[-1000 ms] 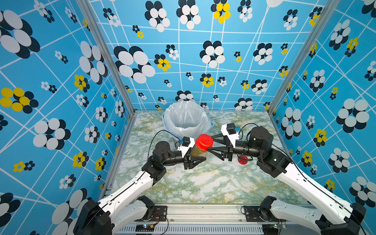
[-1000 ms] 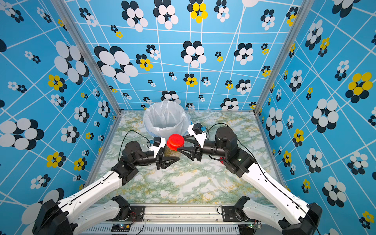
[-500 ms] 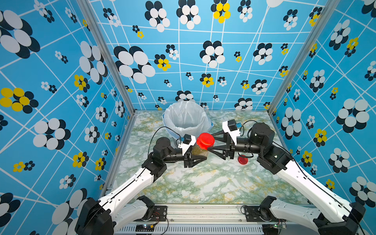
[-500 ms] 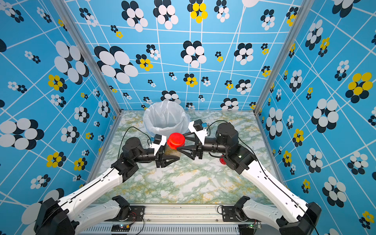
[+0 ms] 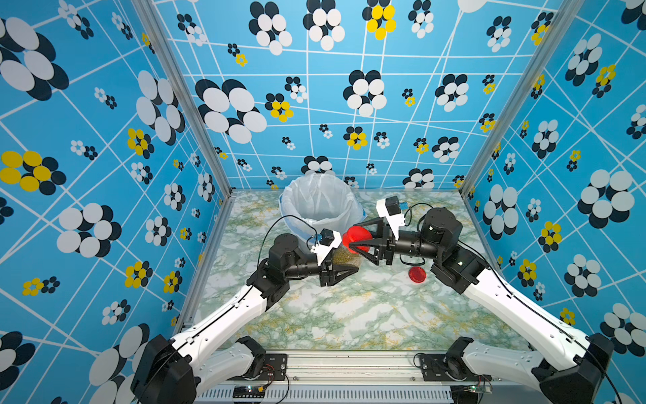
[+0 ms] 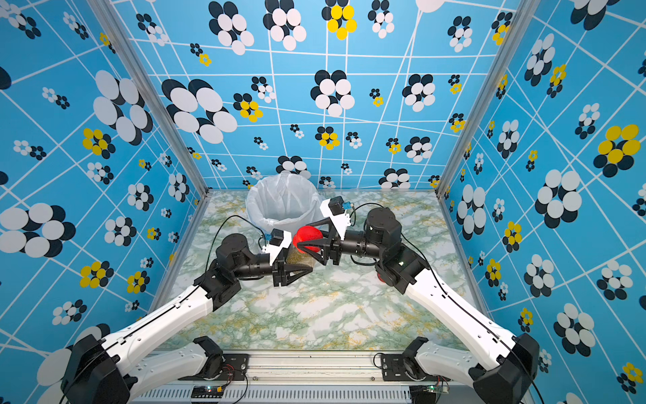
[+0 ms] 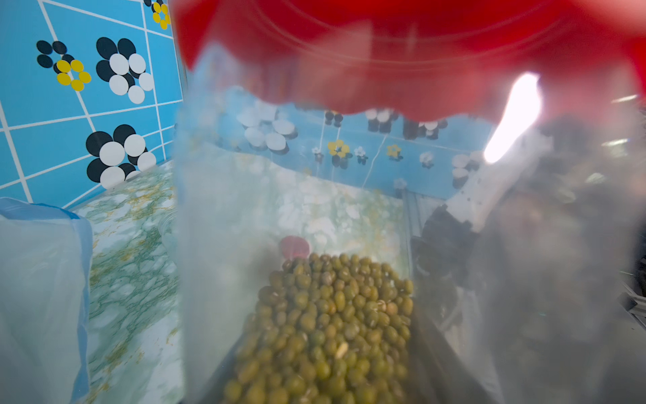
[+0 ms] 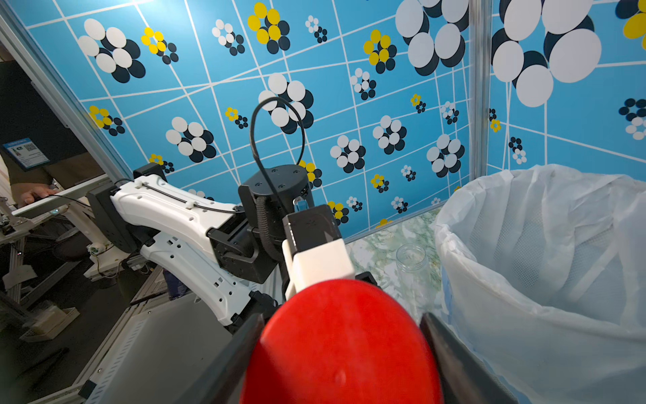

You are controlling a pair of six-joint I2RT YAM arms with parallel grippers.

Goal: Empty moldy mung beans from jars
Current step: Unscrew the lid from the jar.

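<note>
The desk (image 5: 349, 314) lies open across the lower frame; the lined bin (image 5: 320, 199) stands close behind my work. My left end effector (image 5: 344, 267) is clamped on the jar (image 5: 346, 258) at frame centre, long axis near upright, red lid (image 5: 360, 235) uppermost, mung beans (image 7: 325, 325) in its base. My right end effector (image 5: 352, 238) brackets that lid; whether it grips, I cannot tell. Only the right wrist view shows the empty jar (image 8: 412, 260) beside the bin; a top view shows a loose lid (image 5: 416, 274) right of centre.
</note>
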